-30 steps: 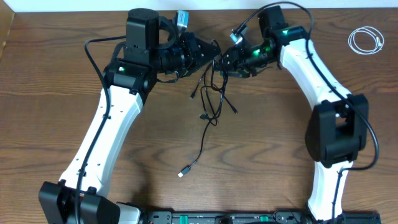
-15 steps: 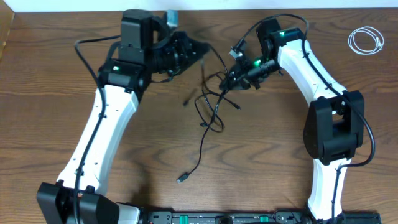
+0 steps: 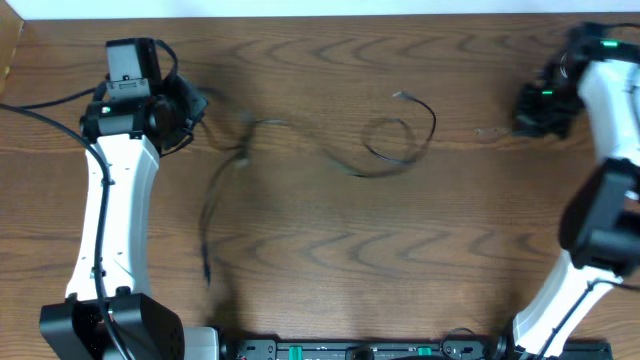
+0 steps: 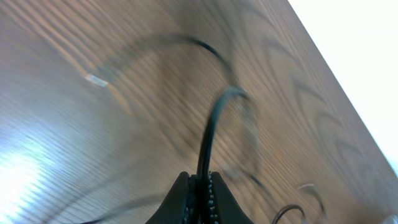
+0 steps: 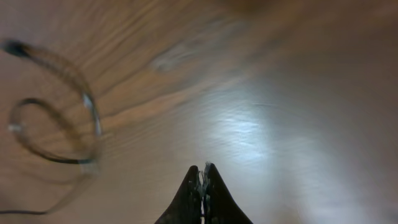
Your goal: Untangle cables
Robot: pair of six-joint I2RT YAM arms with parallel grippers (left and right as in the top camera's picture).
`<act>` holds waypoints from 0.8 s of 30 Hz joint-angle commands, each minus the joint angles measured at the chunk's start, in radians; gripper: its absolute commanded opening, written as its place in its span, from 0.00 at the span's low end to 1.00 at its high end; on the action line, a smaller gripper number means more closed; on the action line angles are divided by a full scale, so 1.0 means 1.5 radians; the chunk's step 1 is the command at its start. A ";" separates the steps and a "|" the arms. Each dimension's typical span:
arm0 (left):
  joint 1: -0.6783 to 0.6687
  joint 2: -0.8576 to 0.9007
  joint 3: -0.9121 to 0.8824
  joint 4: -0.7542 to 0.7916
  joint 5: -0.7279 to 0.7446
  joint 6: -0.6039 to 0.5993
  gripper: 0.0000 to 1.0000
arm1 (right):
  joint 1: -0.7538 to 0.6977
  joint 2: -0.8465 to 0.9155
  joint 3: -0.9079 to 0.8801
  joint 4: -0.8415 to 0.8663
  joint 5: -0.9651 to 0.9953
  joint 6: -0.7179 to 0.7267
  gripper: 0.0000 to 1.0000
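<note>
Loosely, black cables (image 3: pixel 434 120) across table (image 3: pixel 330 260), left claw (image 4: pixel 200 182) pinching one

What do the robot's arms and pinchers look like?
The left arm and right arm are long white tubes with chunky black joints and tiny green lights. Thick black wires run along them. The left gripper and right gripper each have two thin, pointed black fingers.

Overhead, the black cable (image 3: pixel 210 200) smears into a faint streak at centre left, its plug ends too small to read. The right arm (image 3: pixel 600 210) is blurred and cut by the right edge. The right wrist view's cable loop (image 5: pixel 92 121) at left is a ghostly blur.
</note>
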 commanded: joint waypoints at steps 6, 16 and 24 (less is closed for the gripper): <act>-0.012 0.001 0.004 -0.006 0.051 0.118 0.07 | -0.064 -0.098 -0.001 -0.002 -0.164 -0.130 0.01; -0.020 -0.015 0.005 0.040 0.458 0.188 0.07 | 0.171 -0.096 -0.001 0.076 -0.384 -0.394 0.76; -0.090 -0.013 0.004 -0.015 0.475 0.203 0.08 | 0.361 -0.058 -0.001 0.125 -0.279 -0.414 0.76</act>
